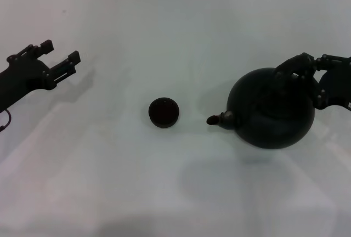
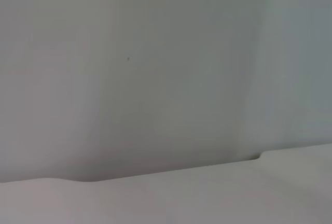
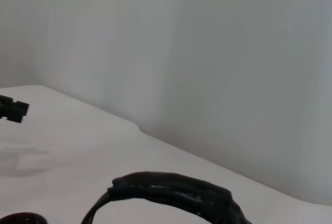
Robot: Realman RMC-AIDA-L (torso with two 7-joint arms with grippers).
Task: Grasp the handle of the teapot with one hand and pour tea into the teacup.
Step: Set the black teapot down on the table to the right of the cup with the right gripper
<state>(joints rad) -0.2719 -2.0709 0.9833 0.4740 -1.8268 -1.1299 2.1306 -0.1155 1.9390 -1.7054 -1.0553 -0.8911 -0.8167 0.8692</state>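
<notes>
teapot (image 1: 272,109) on table, spout twd teacup (image 1: 163,112) | R end effector (image 1: 300,67) clamped on handle (image 3: 171,190) | L end effector (image 1: 61,52) apart, idle

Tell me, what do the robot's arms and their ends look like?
Both are matte black. The left tool ends in two straight, blocky prongs on jointed links, with a thin cable loop hanging under the arm. The right tool shows similar black linkages.
</notes>
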